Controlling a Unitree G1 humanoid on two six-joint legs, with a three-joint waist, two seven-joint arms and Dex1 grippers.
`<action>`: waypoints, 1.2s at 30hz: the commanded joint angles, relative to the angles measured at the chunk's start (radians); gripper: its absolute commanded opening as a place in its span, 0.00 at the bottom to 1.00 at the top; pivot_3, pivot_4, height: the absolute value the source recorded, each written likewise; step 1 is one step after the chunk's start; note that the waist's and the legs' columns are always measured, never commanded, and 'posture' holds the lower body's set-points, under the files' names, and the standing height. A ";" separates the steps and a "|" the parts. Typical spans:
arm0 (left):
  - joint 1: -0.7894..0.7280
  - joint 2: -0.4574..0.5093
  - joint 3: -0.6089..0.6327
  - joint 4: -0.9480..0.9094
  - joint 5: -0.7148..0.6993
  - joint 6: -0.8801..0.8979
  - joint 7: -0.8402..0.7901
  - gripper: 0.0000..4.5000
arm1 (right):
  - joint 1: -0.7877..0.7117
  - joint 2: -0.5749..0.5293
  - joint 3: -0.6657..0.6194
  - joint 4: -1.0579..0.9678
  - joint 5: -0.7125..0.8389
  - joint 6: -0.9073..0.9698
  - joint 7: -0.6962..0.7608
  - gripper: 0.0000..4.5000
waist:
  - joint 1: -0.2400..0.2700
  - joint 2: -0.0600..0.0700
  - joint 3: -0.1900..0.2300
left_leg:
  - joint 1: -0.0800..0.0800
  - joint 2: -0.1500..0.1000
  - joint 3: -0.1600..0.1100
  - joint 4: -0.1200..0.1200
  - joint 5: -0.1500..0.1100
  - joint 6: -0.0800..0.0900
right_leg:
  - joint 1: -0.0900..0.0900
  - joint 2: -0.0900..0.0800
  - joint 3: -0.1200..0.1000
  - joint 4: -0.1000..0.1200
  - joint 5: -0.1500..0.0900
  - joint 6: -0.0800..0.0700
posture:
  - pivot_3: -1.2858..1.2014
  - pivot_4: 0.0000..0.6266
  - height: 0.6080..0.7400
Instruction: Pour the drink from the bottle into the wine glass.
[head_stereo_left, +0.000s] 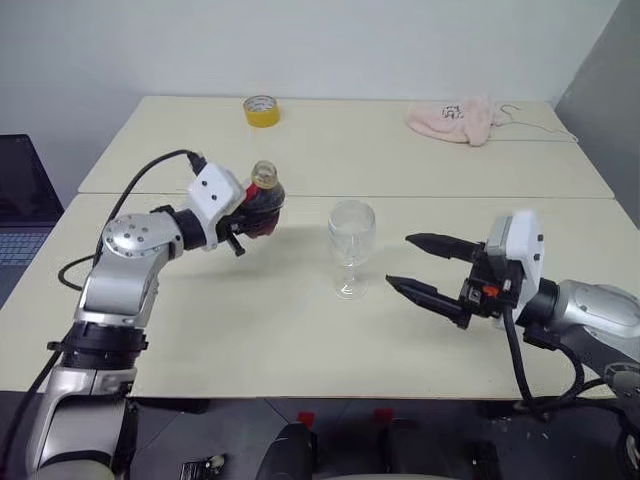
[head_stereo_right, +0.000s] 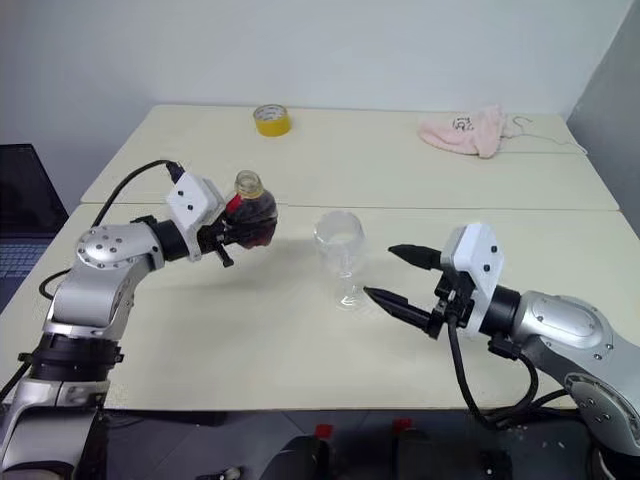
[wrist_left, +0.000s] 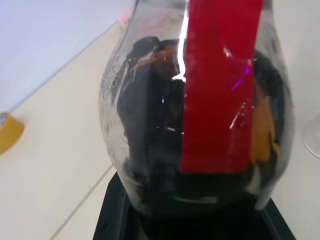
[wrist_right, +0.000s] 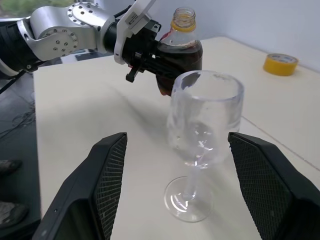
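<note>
A pale wall (head_stereo_left: 300, 40) is running behind two cream tables (head_stereo_left: 250, 330) that are standing pushed together, a seam showing between them. A grey panel (head_stereo_left: 610, 90) is closing the room at the right, and a dark laptop (head_stereo_left: 20, 200) is sitting off the table's left edge. On the far table a pink cloth (head_stereo_left: 455, 120) is lying crumpled toward the right, and a yellow tape roll (head_stereo_left: 261, 110) is sitting well apart from it toward the left.

The left gripper (head_stereo_left: 247, 218) is holding the bottle (head_stereo_left: 264, 203) above the near table, its fingers clenched on the round body; the bottle is standing roughly upright with its mouth uncapped, the dark drink (wrist_right: 182, 57) filling the lower body. The wine glass (head_stereo_left: 351, 245) is standing upright on the near table, to the right of the bottle and apart from it, its bowl looking empty. The right gripper (head_stereo_left: 410, 262) is hovering just right of the glass, fingers spread wide, touching nothing.
</note>
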 joint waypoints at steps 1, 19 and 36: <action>-0.051 -0.007 -0.012 0.004 0.036 -0.065 -0.012 0.21 | -0.031 0.015 0.022 -0.027 -0.014 0.004 -0.042 0.77 | -0.002 0.000 0.000 | 0.000 0.000 0.000 0.000 0.000 0.000 | 0.000 0.000 0.000 0.000 0.000 0.000 | 0.52 0.24 1.00; -0.227 -0.121 -0.118 0.159 0.210 -0.315 0.013 0.20 | -0.133 0.046 0.122 0.025 -0.091 0.040 -0.074 0.77 | -0.003 0.000 0.000 | -0.001 0.000 0.000 0.001 0.000 0.000 | -0.001 0.000 0.000 0.001 0.000 0.000 | 0.52 0.24 1.00; -0.295 -0.151 -0.139 0.248 0.337 -0.571 0.060 0.20 | -0.185 0.075 0.180 0.063 -0.147 0.117 -0.100 0.77 | -0.003 0.000 0.000 | -0.002 -0.001 -0.001 0.001 0.000 0.000 | -0.002 0.000 -0.001 0.002 0.000 0.000 | 0.52 0.24 1.00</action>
